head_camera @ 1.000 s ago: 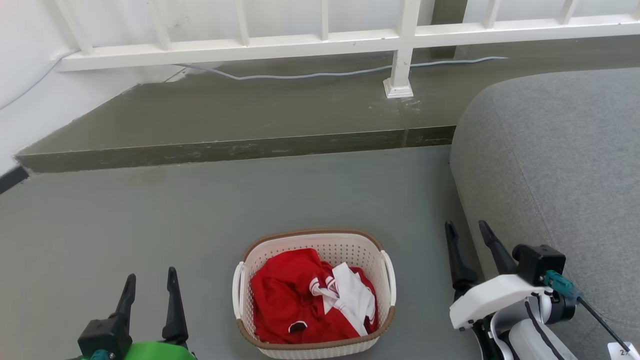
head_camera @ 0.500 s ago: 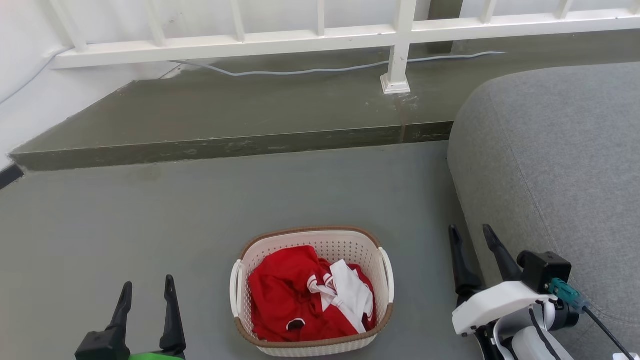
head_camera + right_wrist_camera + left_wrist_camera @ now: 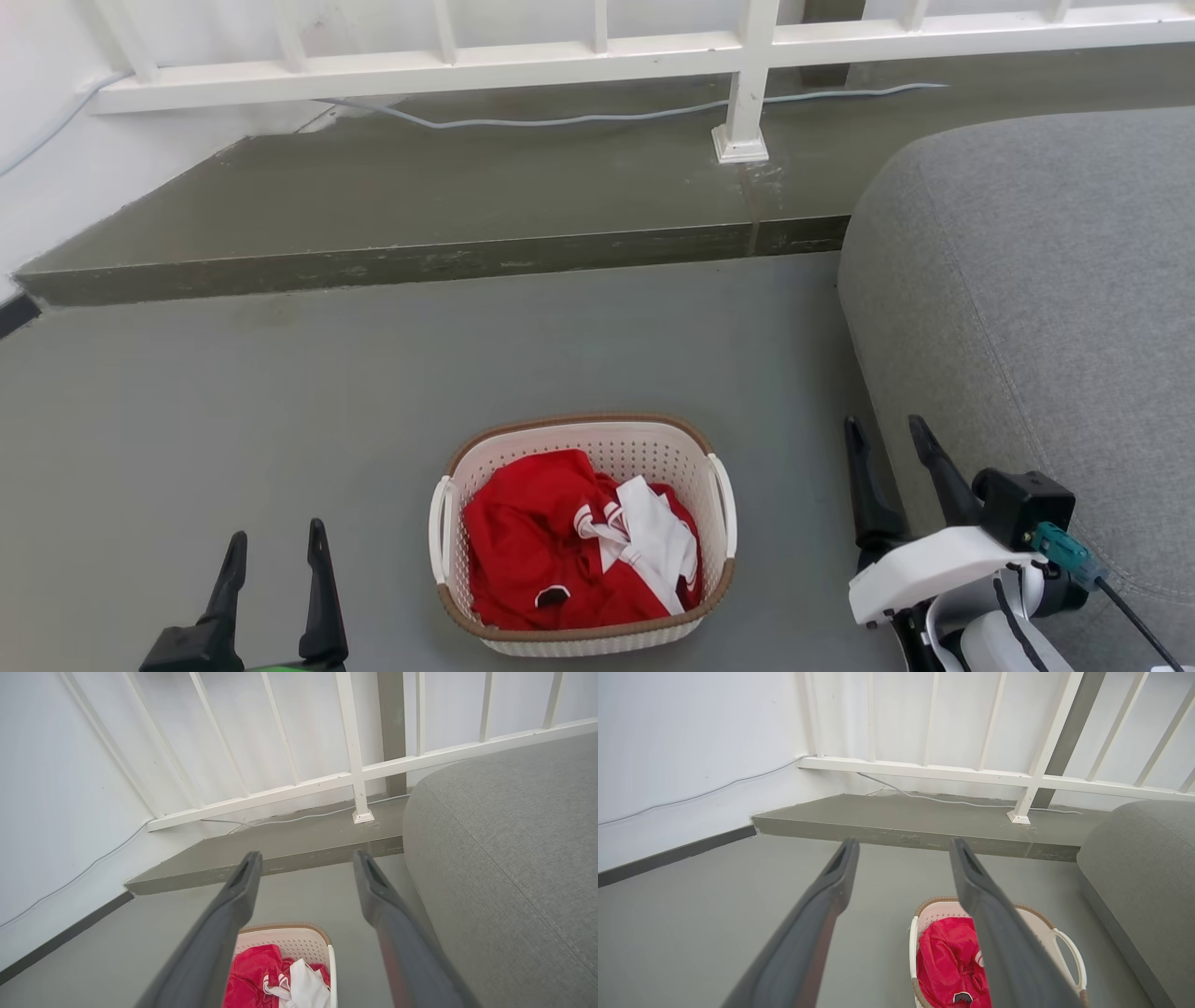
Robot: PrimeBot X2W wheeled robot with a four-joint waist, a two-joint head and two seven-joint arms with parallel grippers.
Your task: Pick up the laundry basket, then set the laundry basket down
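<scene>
Laundry basket on the floor between two spread grippers.

Nearest, the left gripper (image 3: 277, 534) and the right gripper (image 3: 884, 425) each hold their fingers apart and grasp nothing; the bottom edge cuts off the left one's body. The laundry basket (image 3: 579, 422) sits on the grey floor (image 3: 280, 420) between them, apart from both, and red and white clothes (image 3: 532, 551) hide its bottom. In the left wrist view a finger covers part of it. At right is a grey sofa (image 3: 1027, 280); beyond are a raised step (image 3: 420, 205), a cable (image 3: 560, 119) and a white railing (image 3: 560, 58).
</scene>
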